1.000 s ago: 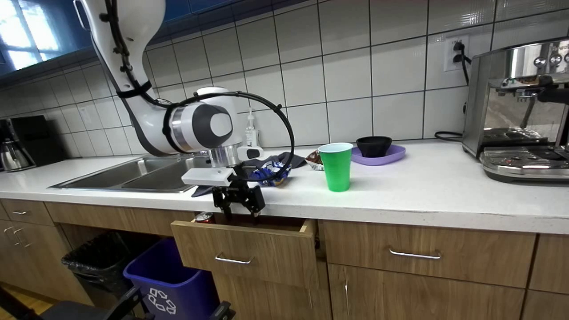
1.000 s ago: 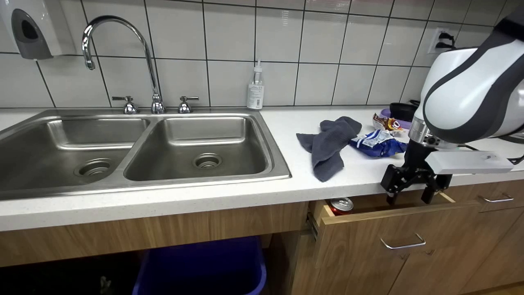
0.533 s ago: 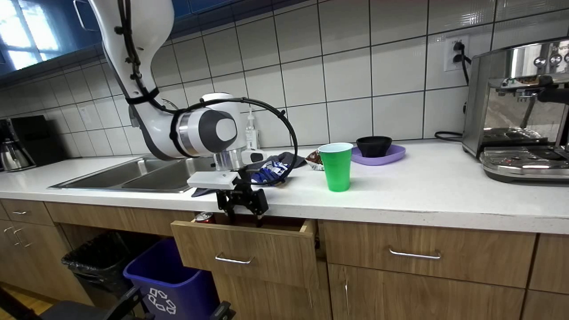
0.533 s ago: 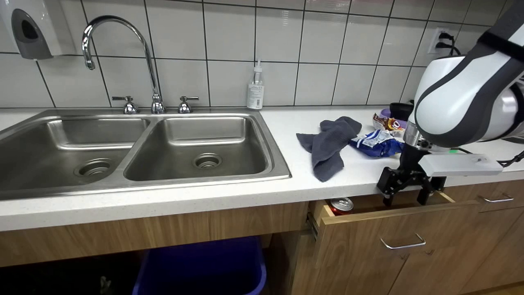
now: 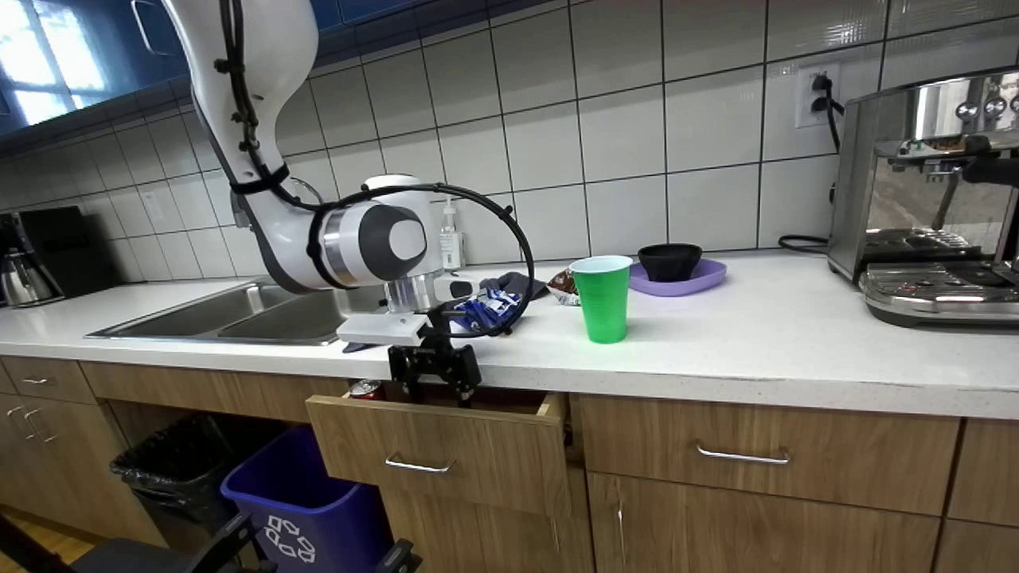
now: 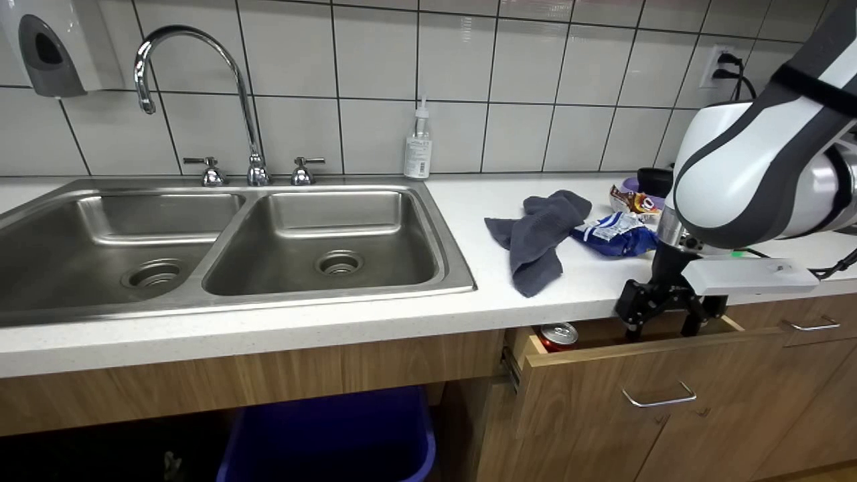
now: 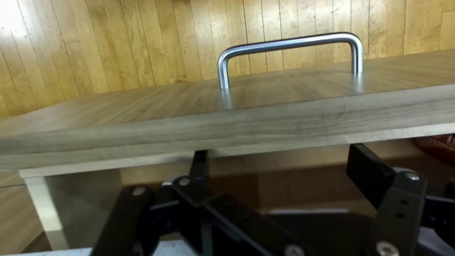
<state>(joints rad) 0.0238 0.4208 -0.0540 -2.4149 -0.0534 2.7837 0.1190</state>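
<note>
My gripper (image 5: 439,395) is open with nothing between its fingers. It points down into the pulled-out wooden drawer (image 5: 493,458), its fingertips just behind the drawer's front panel, in both exterior views (image 6: 661,333). In the wrist view the fingertips (image 7: 279,151) lie wide apart beside the inner edge of the drawer front (image 7: 249,124); whether they touch it I cannot tell. The drawer's metal handle (image 7: 291,43) is on the outer face. A red can with a silver top (image 6: 559,335) stands in the drawer's corner (image 5: 367,389), and part of it shows in the wrist view (image 7: 439,145).
The white countertop edge (image 5: 716,394) is close behind the gripper. On the counter are a green cup (image 5: 603,302), a blue wrapper (image 6: 616,234), a grey cloth (image 6: 539,241), a black bowl (image 5: 669,261) on a purple plate (image 5: 711,276), and a sink (image 6: 462,274). A blue bin (image 5: 318,517) stands below.
My open gripper has sunk slightly lower into the drawer. It has shifted a little right in one exterior picture and left in another. The drawer and can have not moved.
</note>
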